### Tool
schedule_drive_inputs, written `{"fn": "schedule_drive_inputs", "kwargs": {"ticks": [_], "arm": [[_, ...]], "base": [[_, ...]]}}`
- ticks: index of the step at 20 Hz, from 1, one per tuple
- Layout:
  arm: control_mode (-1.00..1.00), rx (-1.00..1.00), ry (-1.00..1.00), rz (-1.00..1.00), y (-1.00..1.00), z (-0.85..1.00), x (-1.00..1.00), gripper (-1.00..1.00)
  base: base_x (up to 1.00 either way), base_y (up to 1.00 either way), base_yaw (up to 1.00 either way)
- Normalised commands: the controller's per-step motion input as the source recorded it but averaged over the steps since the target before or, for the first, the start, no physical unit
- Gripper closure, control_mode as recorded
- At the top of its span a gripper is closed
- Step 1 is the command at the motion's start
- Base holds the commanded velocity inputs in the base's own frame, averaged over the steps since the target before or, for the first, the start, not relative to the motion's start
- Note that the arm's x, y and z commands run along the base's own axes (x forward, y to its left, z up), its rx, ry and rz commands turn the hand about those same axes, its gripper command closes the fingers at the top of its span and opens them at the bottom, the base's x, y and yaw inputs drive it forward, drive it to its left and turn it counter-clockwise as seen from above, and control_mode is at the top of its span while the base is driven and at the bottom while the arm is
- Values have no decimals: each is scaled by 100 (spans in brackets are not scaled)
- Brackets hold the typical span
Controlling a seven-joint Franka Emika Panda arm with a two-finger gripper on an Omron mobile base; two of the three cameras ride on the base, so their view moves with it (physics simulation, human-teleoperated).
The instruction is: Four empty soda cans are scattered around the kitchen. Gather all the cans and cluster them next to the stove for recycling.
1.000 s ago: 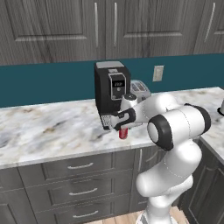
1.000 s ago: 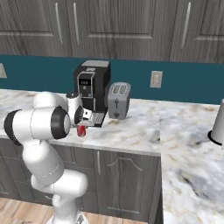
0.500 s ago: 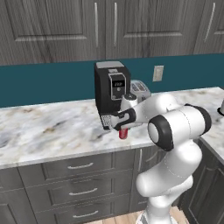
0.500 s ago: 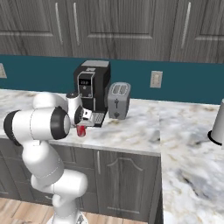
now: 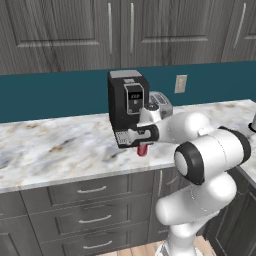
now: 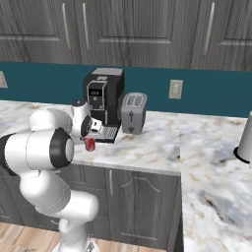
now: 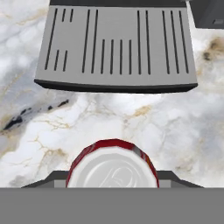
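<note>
**Gripper's got a red can**

The two-finger gripper (image 7: 113, 181) has its jaws closed snug around a small red soda can with a silvery top (image 7: 113, 168), upright near the marble counter's (image 5: 60, 145) front edge, just before the black coffee machine's (image 5: 126, 100) grey slotted drip tray (image 7: 116, 46).

The small red soda can (image 7: 112, 168) has a smooth, silvery metal top and glossy painted sides. The pale veined countertop (image 7: 144, 127) looks like polished marble. The black coffee machine (image 5: 126, 102) appears matt plastic, its grey slotted drip tray (image 7: 116, 46) smooth. The silver toaster (image 6: 133, 113) looks like brushed metal.
</note>
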Motion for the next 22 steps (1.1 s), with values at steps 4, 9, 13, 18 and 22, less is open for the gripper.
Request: {"fn": "schedule_drive_inputs", "kwargs": {"ticks": [4,9,13,18,22], "arm": [[-100,0,0,0,-10,38,-30,100],[-100,0,0,0,-11,27,-31,100],[-100,0,0,0,-8,21,-39,100],[-100,0,0,0,-6,22,-37,100],[-100,0,0,0,-4,23,-33,100]], "base": [[0,0,0],[0,0,0],[0,0,0],[0,0,0],[0,0,0]]}}
